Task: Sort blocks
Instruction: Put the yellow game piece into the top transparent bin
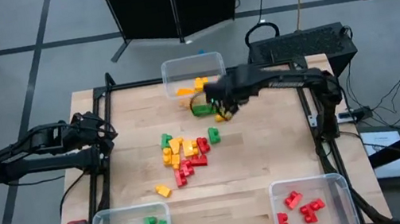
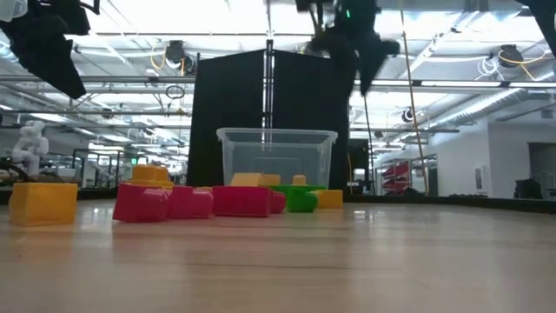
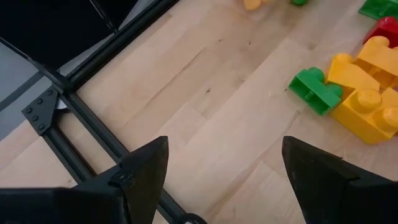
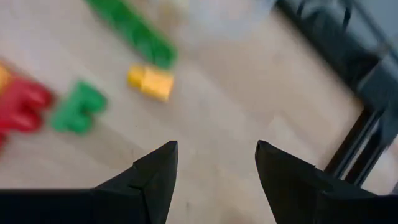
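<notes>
Our right claw [image 4: 216, 168], partly open and empty, hovers near a yellow block [image 4: 150, 83] and long green block [image 4: 134, 31]; we risk nudging the green one when grabbing

Pale wood, glossy plastic, dark matt metal.
The surface [image 1: 258, 175] is light planked wood with a smooth, faintly satin grain. The blocks [image 1: 185, 153] look like smooth, shiny moulded plastic. The bins [image 1: 192, 68] are clear plastic. The frame [image 3: 81, 118] along the surface's edge seems matt black metal, bolted.
</notes>
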